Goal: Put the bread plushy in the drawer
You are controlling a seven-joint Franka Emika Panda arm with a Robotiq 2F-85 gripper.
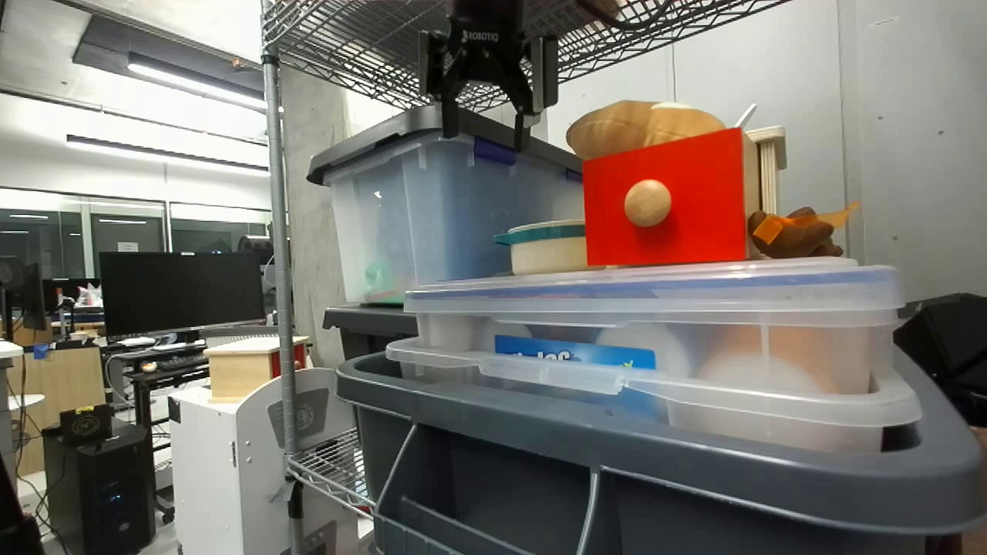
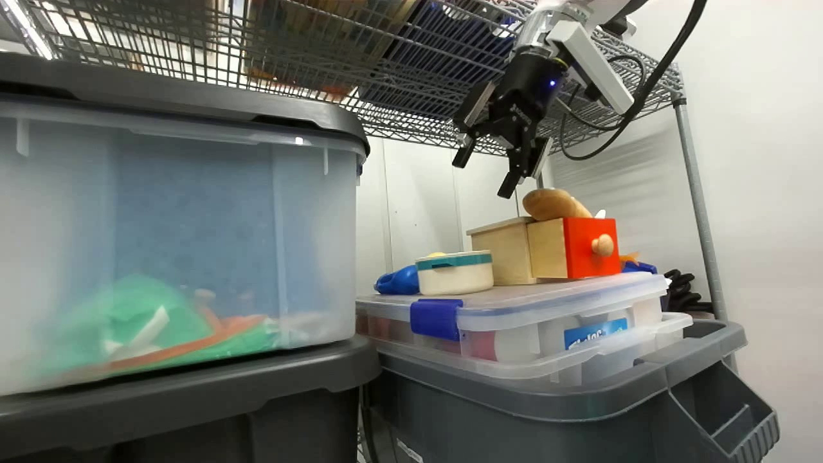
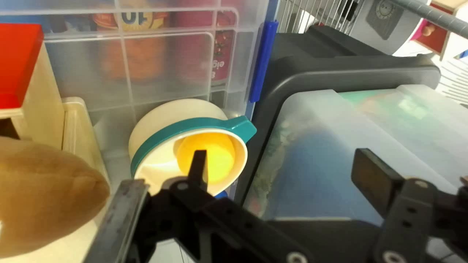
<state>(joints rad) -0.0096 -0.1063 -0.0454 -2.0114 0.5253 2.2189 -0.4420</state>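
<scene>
The golden-tan bread plushy (image 1: 617, 131) lies on top of the drawer (image 1: 694, 204), behind the upper edge of its red front. In an exterior view, the plushy (image 2: 550, 204) rests high on the drawer (image 2: 550, 247), which is pulled out of its light-wood case (image 2: 501, 251). In the wrist view, the plushy (image 3: 44, 197) sticks out past the wooden side of the drawer (image 3: 42, 91); a dark gap shows beside it. How deep it sits is hidden. My gripper (image 1: 486, 131) is open and empty, above and to the side of the plushy, also in the other views (image 2: 485, 172) (image 3: 285, 170).
A round cream container (image 2: 454, 273) with a teal rim stands beside the drawer. A tall lidded bin (image 1: 455, 208) stands close by. A wire shelf (image 2: 308, 58) hangs overhead. A brown plush (image 1: 794, 235) lies beside the drawer on the clear storage bin (image 1: 655, 297).
</scene>
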